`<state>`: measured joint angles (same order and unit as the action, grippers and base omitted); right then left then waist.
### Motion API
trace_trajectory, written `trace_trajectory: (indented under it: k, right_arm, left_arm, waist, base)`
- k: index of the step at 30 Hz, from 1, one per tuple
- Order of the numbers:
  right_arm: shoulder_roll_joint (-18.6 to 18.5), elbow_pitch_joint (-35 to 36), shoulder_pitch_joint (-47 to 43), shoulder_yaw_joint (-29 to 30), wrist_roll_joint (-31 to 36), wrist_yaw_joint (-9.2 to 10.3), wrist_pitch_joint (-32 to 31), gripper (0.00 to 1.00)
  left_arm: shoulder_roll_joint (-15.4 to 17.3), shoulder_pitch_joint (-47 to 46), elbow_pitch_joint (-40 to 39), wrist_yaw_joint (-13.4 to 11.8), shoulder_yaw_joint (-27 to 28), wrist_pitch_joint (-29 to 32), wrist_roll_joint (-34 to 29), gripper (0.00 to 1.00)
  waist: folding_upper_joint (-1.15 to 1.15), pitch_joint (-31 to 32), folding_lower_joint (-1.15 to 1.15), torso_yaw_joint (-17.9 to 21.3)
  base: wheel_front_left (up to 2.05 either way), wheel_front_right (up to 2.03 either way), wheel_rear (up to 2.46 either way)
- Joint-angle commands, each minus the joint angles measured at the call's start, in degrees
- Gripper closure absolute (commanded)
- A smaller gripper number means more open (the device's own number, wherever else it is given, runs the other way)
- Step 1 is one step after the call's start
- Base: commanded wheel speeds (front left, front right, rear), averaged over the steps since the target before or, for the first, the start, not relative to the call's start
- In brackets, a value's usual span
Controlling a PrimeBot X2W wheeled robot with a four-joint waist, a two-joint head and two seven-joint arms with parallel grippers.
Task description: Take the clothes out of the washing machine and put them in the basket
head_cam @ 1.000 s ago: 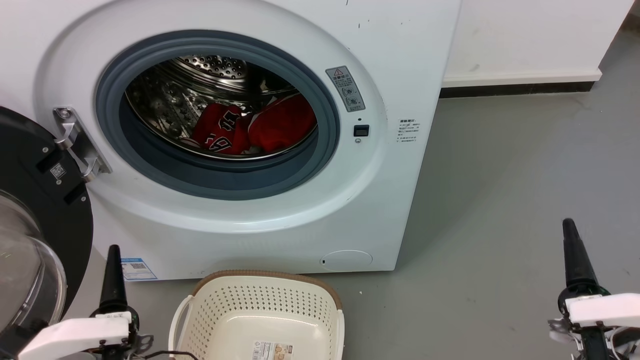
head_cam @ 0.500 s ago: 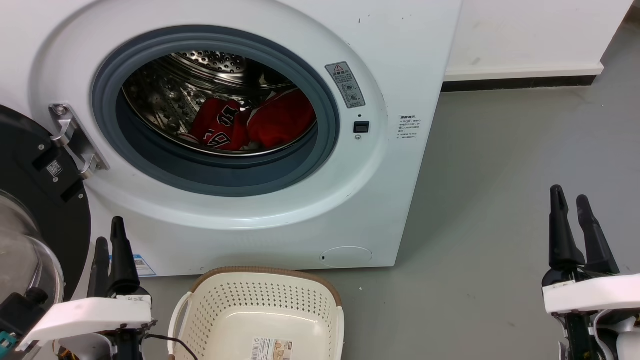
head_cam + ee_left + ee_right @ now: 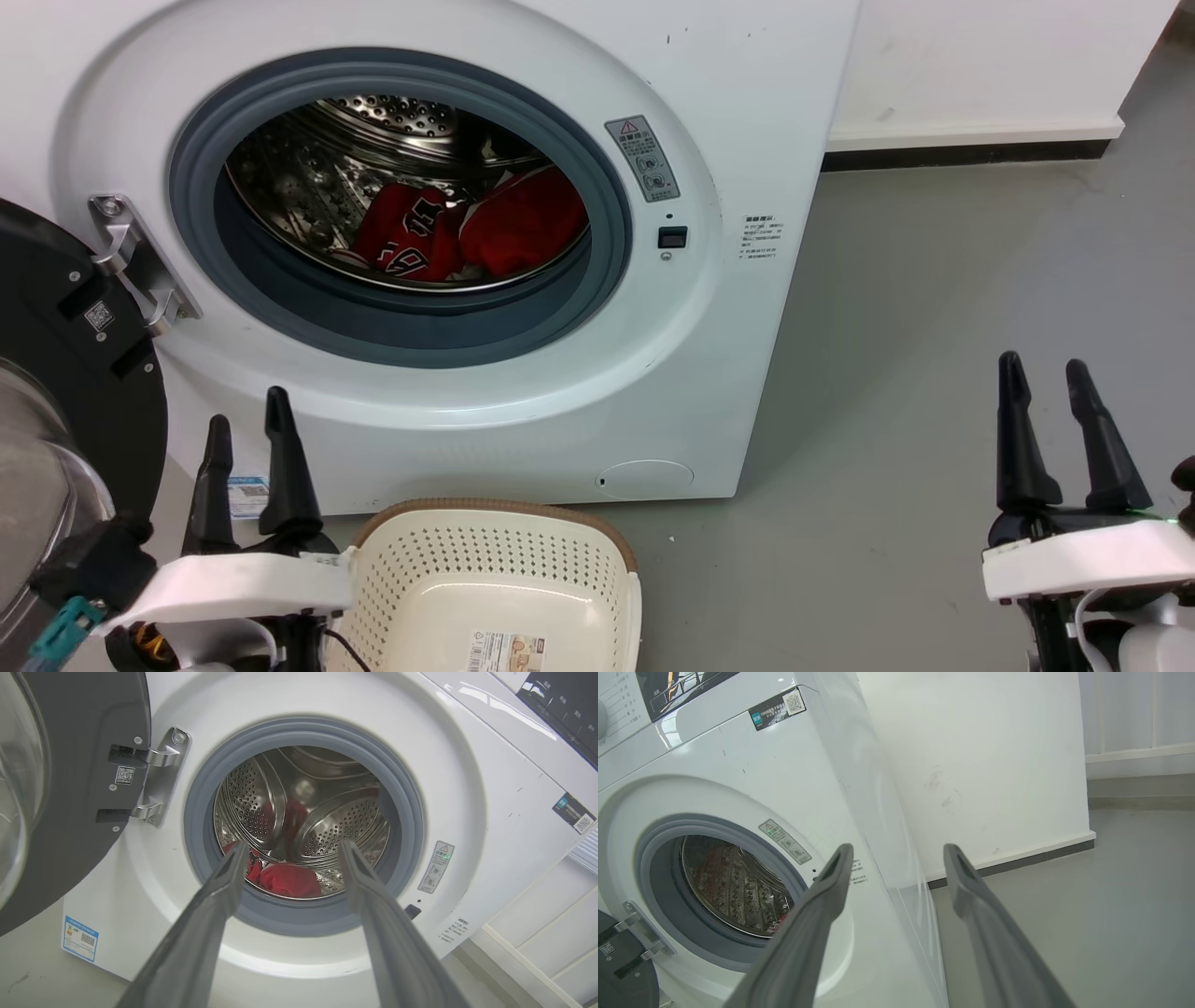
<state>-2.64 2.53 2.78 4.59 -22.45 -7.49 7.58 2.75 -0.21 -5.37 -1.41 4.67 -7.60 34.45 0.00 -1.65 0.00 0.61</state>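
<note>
Red jersey clothes [image 3: 518, 224] lie low in the white front-loading washing machine [image 3: 709, 373]; left gripper [image 3: 248, 415], spread open like the right gripper [image 3: 1042, 366], should enter centrally, clearing the grey rim [image 3: 401, 331].

The left claw [image 3: 247, 408] and the right claw [image 3: 1041, 360] point upward, each with its fingers parted.
</note>
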Motion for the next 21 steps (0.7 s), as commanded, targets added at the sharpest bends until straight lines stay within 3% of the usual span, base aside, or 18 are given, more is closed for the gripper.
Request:
trace_trajectory:
  k: [1,21]
  right_arm:
    - [-0.24,0.53,-0.09,-0.36,1.25,-0.01,0.47,0.00]
    - [-0.27,-1.69,-1.26,-1.55,15.05,0.00,3.35,0.00]
  left_arm:
    - [0.13,0.15,-1.09,-0.19,-0.32,-0.42,-1.76,0.00]
    - [2.61,2.18,1.96,-3.18,-6.93,-3.34,-17.27,0.00]
  waist:
    - [0.00,0.02,0.00,0.01]
    - [0.00,-0.38,0.00,0.49]
  base:
    - [0.00,0.00,0.00]
    - [0.00,0.00,0.00]
